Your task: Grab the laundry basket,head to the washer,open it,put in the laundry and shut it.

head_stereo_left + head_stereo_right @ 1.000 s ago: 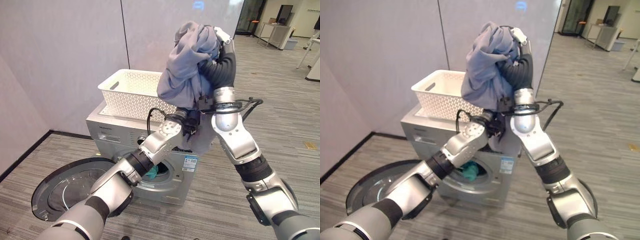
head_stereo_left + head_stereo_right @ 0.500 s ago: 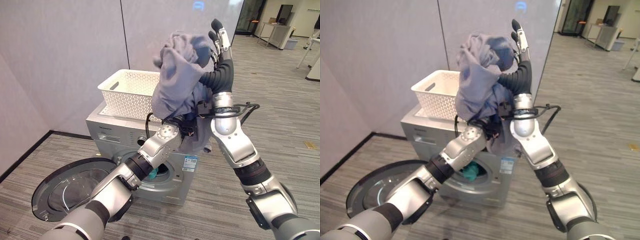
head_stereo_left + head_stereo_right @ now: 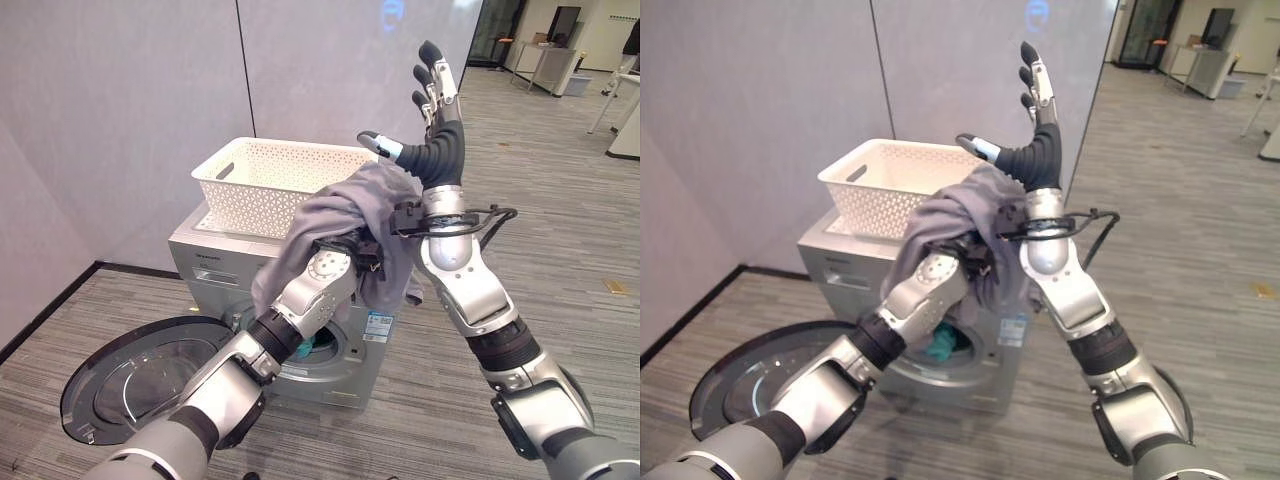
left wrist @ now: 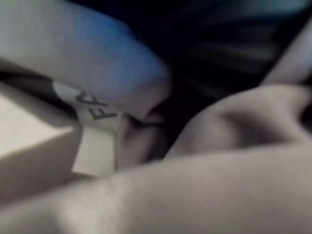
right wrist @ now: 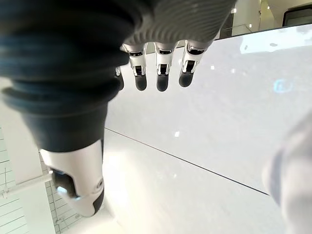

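Loading step: crumpled grey cloth garment (image 3: 340, 215) drapes over the left hand (image 3: 362, 246), whose fingers are hidden, above the silver front-loading washer (image 3: 215, 262). Right hand (image 3: 432, 85) is spread, empty. Next, lower it into the drum beside the swung-open round door (image 3: 140, 375).

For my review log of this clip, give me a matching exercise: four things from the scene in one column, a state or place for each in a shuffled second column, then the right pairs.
Column one:
1. right hand
2. grey garment
3. white basket
4. washer door

Column two:
A. swung open, low beside the drum
B. raised, fingers straight, holding nothing
C. standing on top of the washer
D. draped over the left arm's wrist in front of the washer

Pairs: 1-B, 2-D, 3-C, 4-A
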{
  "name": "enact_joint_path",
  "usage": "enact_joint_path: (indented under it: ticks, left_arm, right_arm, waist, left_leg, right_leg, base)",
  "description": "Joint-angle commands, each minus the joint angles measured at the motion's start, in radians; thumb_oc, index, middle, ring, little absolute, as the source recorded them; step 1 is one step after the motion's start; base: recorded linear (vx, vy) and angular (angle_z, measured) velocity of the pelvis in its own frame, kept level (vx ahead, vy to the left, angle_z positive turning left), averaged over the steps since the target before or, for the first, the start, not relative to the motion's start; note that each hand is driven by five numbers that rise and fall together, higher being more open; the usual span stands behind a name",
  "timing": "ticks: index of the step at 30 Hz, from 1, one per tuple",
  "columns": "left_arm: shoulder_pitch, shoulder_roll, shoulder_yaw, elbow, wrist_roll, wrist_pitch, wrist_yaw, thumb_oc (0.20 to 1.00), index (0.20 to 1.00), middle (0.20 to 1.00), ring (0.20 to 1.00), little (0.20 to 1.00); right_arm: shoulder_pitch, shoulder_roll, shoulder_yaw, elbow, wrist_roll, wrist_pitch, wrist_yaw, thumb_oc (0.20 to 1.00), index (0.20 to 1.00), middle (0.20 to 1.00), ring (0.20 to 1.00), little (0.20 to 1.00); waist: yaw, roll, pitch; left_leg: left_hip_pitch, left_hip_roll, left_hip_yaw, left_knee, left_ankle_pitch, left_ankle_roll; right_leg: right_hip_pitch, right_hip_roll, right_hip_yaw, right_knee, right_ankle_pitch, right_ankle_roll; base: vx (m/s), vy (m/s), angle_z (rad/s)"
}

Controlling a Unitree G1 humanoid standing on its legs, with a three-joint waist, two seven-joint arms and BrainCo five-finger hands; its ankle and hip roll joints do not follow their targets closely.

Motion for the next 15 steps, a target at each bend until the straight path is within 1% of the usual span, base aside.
enact_joint_path:
  ticks: [1,2,3,6,8,9,10,13,15]
  left_arm:
    - [-0.081,0.059,0.093,-0.041,0.095,-0.091,0.012,0.2,0.2,0.2,0.2,0.2]
    - [-0.063,0.078,0.107,-0.065,0.111,-0.091,0.013,0.2,0.2,0.2,0.2,0.2]
    - [-0.062,0.078,0.106,-0.067,0.111,-0.09,0.014,0.2,0.2,0.2,0.2,0.2]
    - [0.004,0.132,0.161,-0.158,0.147,-0.093,0.013,0.2,0.2,0.2,0.2,0.2]
    - [0.061,0.162,0.2,-0.229,0.172,-0.097,0.003,0.2,0.2,0.2,0.2,0.2]
    - [0.132,0.197,0.247,-0.305,0.199,-0.1,-0.011,0.2,0.2,0.2,0.2,0.2]
    - [0.135,0.197,0.246,-0.308,0.199,-0.098,-0.011,0.2,0.2,0.2,0.2,0.2]
    - [0.252,0.236,0.314,-0.429,0.236,-0.11,-0.046,0.2,0.2,0.2,0.2,0.2]
    - [0.353,0.251,0.35,-0.511,0.252,-0.118,-0.062,0.2,0.2,0.2,0.2,0.2]
  right_arm:
    - [-0.014,0.013,-0.137,-0.025,-0.005,-0.073,-0.048,1.0,1.0,1.0,1.0,1.0]
    - [0.015,0.006,-0.178,-0.037,-0.024,-0.073,-0.068,1.0,1.0,1.0,1.0,1.0]
    - [0.017,0.006,-0.179,-0.039,-0.025,-0.072,-0.068,1.0,1.0,1.0,1.0,1.0]
    - [0.107,-0.037,-0.318,-0.057,-0.109,-0.056,-0.128,1.0,1.0,1.0,1.0,1.0]
    - [0.169,-0.071,-0.407,-0.06,-0.181,-0.032,-0.176,1.0,1.0,1.0,1.0,1.0]
    - [0.234,-0.104,-0.495,-0.059,-0.248,-0.005,-0.213,1.0,1.0,1.0,1.0,1.0]
    - [0.237,-0.104,-0.495,-0.061,-0.249,-0.004,-0.212,1.0,1.0,1.0,1.0,1.0]
    - [0.349,-0.157,-0.595,-0.02,-0.376,0.055,-0.268,1.0,1.0,1.0,1.0,1.0]
    - [0.436,-0.166,-0.645,0.006,-0.424,0.083,-0.292,1.0,1.0,1.0,1.0,1.0]
  waist:
    - [0.005,-0.026,0.004]
    - [0.006,-0.026,0.005]
    - [0.006,-0.025,0.004]
    - [0.005,-0.013,0.008]
    - [0.004,-0.005,0.007]
    - [0.005,0.001,0.011]
    - [0.006,0.001,0.009]
    - [0.013,0.004,0.016]
    - [0.02,0.005,0.021]
  left_leg:
    - [-0.076,0.018,0.039,-0.061,0.095,-0.056]
    - [-0.072,0.015,0.04,-0.059,0.09,-0.057]
    - [-0.073,0.016,0.04,-0.061,0.093,-0.055]
    - [-0.076,0.009,0.039,-0.063,0.09,-0.053]
    - [-0.078,0.005,0.038,-0.066,0.088,-0.052]
    - [-0.078,0.0,0.039,-0.067,0.083,-0.051]
    - [-0.079,0.001,0.039,-0.067,0.084,-0.05]
    - [-0.08,-0.01,0.036,-0.065,0.073,-0.051]
    - [-0.081,-0.015,0.034,-0.065,0.069,-0.048]
  right_leg:
    - [0.049,0.034,0.057,-0.082,-0.08,-0.058]
    - [0.053,0.03,0.056,-0.083,-0.083,-0.057]
    - [0.051,0.031,0.056,-0.083,-0.08,-0.057]
    - [0.05,0.024,0.051,-0.085,-0.076,-0.052]
    - [0.049,0.021,0.05,-0.09,-0.075,-0.049]
    - [0.049,0.019,0.049,-0.094,-0.073,-0.045]
    - [0.048,0.019,0.05,-0.095,-0.072,-0.045]
    - [0.05,0.014,0.05,-0.103,-0.072,-0.039]
    - [0.049,0.011,0.05,-0.106,-0.072,-0.037]
  base:
    - [0.04,-0.013,0.0]
    - [0.0,0.0,0.0]
    - [0.0,0.0,0.0]
    - [0.01,0.0,0.0]
    - [0.04,-0.001,0.02]
    - [0.03,-0.002,0.01]
    - [0.05,-0.011,-0.04]
    - [0.02,-0.002,-0.03]
    - [0.02,-0.008,-0.02]
